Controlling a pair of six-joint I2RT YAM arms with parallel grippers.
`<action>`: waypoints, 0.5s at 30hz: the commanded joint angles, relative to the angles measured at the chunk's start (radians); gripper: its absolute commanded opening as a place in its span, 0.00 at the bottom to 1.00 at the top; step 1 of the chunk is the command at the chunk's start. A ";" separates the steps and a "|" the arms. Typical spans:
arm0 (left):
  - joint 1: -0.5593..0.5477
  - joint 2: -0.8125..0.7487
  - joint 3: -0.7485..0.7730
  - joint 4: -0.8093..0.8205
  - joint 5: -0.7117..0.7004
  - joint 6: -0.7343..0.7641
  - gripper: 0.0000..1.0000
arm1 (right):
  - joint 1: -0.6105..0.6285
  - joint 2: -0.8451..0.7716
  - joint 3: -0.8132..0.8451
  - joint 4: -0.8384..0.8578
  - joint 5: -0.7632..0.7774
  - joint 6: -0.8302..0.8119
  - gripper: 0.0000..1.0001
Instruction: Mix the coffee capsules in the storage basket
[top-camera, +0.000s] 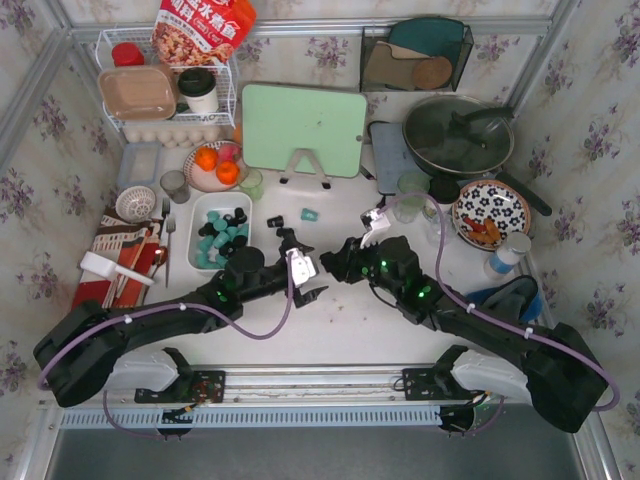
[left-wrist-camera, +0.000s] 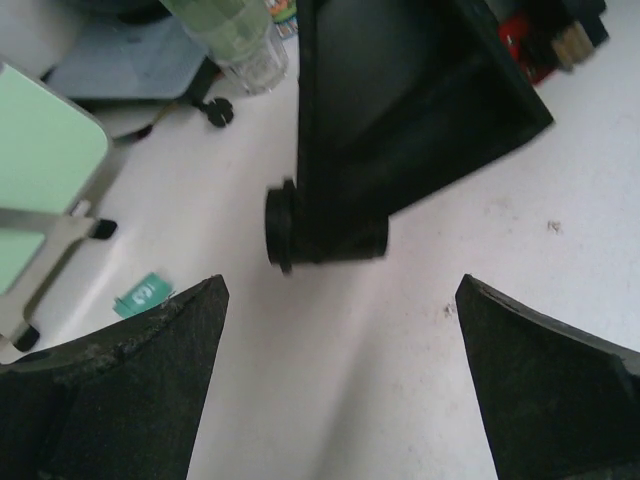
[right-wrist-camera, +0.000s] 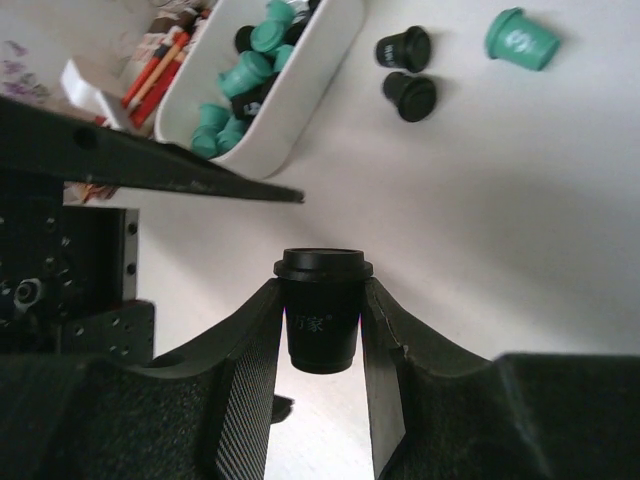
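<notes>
White table (top-camera: 340, 325) | floral walls (top-camera: 30, 190) | left gripper (top-camera: 302, 267) spread wide | right gripper (right-wrist-camera: 322, 290) clamps black capsule (right-wrist-camera: 320, 345)

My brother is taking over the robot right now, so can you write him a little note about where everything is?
The left hand is open and empty, above the table.
The right hand is shut on one black capsule.
The storage basket holds a pile of teal and black capsules, already mixed together.
Outside it, on the table, lie two black capsules and one teal capsule.
Left to do: probably put the held capsule in the basket, then the three loose ones.
</notes>
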 joint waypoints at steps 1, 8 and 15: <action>-0.020 0.021 0.015 0.144 -0.034 0.051 0.99 | 0.000 -0.013 -0.033 0.131 -0.097 0.057 0.14; -0.047 0.027 0.032 0.127 -0.057 0.075 0.89 | 0.001 -0.016 -0.040 0.151 -0.125 0.089 0.14; -0.063 0.015 0.047 0.114 -0.116 0.079 0.51 | 0.001 -0.003 -0.021 0.118 -0.128 0.103 0.24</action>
